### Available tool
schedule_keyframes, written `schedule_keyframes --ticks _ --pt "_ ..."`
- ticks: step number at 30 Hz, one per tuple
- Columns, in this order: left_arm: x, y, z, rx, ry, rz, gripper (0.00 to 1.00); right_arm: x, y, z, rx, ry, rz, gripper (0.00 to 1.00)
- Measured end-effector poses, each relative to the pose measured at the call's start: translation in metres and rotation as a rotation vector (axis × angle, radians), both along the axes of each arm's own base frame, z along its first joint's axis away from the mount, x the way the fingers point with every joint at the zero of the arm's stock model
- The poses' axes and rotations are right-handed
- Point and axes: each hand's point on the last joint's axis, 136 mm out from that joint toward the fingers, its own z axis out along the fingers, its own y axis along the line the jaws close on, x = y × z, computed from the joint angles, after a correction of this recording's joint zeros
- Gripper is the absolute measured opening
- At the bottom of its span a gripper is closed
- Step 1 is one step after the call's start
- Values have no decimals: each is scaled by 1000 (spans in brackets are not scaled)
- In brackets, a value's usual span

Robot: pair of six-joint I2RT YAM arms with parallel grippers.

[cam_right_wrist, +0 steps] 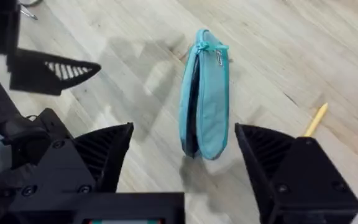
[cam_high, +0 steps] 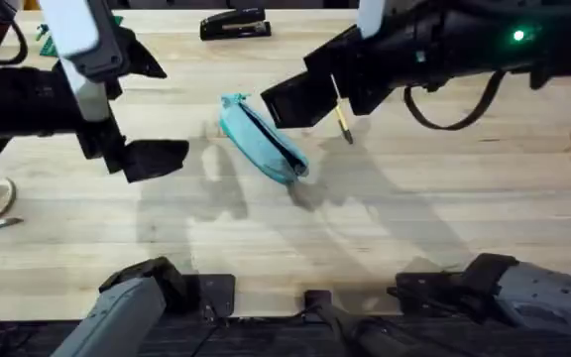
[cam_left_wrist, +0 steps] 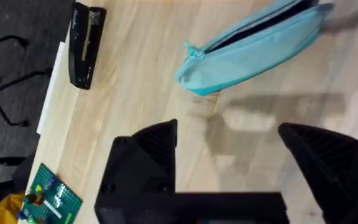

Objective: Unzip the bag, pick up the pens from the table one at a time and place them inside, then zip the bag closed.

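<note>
No legible text, label, brand, number or sign is showing in any view. The teal soft fabric pencil pouch (cam_right_wrist: pixel 205 99) is presenting plain cloth, and its small metal zipper pull (cam_right_wrist: pixel 219 58) is carrying no readable marking. The black desk stapler (cam_left_wrist: pixel 86 45) is showing a pale patch on its top that is too small to read. The green toy-brick baseplate (cam_left_wrist: pixel 48 198) is bearing coloured pieces but no characters. The thin yellow stick pen (cam_high: pixel 341 114) is showing no print. The light wooden butcher-block bench (cam_high: pixel 385 228) is unmarked.
</note>
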Motion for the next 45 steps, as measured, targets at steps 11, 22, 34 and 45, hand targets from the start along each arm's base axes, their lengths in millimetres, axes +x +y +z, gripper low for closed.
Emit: schedule_keyframes --ticks 11,22,34,45 --pt "-9 -3 0 -4 22 2 992 4 4 5 45 14 -35 527" --pt "-9 -3 0 -4 23 2 992 19 27 -19 38 58 -38 34" --pt "-9 -2 -1 1 25 4 992 34 44 -104 -108 222 -44 32" --pt "-9 -2 -1 2 25 5 992 31 57 -111 -108 218 -17 33"
